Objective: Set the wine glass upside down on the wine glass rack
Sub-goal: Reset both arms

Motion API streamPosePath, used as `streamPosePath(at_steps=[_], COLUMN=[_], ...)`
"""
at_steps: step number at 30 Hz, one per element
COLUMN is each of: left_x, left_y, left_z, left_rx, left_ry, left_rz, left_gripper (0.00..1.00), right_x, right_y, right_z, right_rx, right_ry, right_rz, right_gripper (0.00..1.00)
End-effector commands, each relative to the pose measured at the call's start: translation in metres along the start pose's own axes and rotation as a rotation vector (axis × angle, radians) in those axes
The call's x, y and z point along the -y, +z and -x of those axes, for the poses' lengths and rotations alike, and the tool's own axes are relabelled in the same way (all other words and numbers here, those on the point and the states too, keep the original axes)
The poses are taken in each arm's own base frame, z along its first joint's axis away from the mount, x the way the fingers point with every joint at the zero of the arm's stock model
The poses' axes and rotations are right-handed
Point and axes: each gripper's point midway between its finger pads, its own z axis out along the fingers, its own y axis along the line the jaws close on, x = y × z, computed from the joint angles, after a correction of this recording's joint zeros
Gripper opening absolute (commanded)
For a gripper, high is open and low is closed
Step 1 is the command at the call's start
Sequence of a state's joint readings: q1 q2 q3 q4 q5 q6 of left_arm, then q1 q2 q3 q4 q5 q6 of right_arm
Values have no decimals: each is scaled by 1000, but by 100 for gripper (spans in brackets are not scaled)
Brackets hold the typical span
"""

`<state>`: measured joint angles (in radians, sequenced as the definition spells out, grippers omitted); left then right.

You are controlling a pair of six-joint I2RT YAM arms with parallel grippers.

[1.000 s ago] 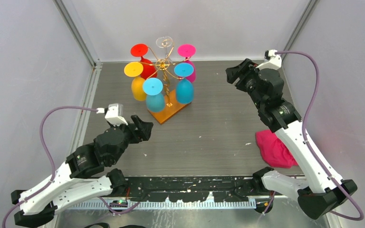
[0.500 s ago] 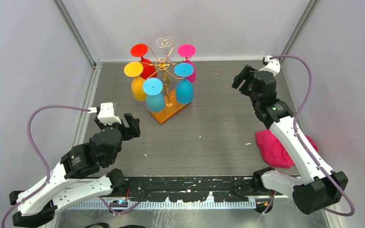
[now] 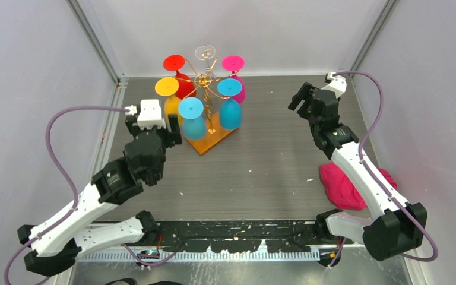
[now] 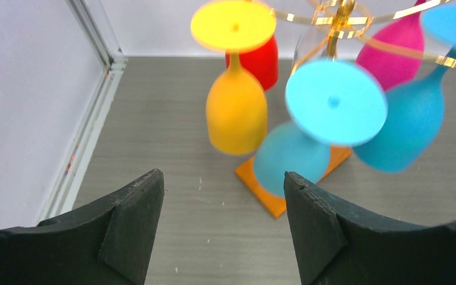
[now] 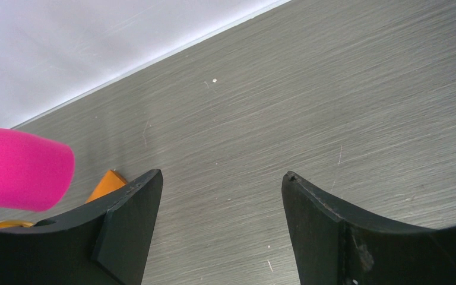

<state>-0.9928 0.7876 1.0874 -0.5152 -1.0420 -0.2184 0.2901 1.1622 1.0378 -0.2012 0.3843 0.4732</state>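
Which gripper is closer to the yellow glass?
Left. The left gripper is close by on the near side of the yellow glass, open and pointing at it. The right gripper is far off on the other side of the rack.

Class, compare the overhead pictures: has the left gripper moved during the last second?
Yes. In the overhead view the left gripper has moved away from the near table edge and toward the wine glass rack, ending close beside its left side.

Your wine glass rack (image 3: 211,141), far centre: six wine glasses (image 3: 230,114) hung upside down. Pink cloth (image 3: 343,185) at your right; left gripper (image 3: 153,126) just beside the rack, right gripper (image 3: 304,98) well apart.
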Motion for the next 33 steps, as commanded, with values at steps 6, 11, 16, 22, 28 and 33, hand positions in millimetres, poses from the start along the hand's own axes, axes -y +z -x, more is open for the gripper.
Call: streamPosePath(at_steps=[6,11,16,22,28,33], left_x=[18,6,-22,-73,-118,-147], left_y=[41,61,97,173,244,257], left_z=[118,152,160,129,48,11], left_rx=[143,184,170,63,-73,46], left_ry=[-21,-13,-71,-224,-364,-342], left_rz=[7,42,72,96,169,247], left_gripper=[74,74,74,74,75,75], right_x=[-2,-2,-5,-4,-7,2], right_y=[12,16,22,29,53,81], right_z=[15,16,18,45,63,62], right_rx=[88,98,114,209,226,228], right_ry=[32,37,41,18,-38,-44], right_rz=[-8,-4,3,-16,-51,-78], right_gripper=[82,82,88,96,100,100])
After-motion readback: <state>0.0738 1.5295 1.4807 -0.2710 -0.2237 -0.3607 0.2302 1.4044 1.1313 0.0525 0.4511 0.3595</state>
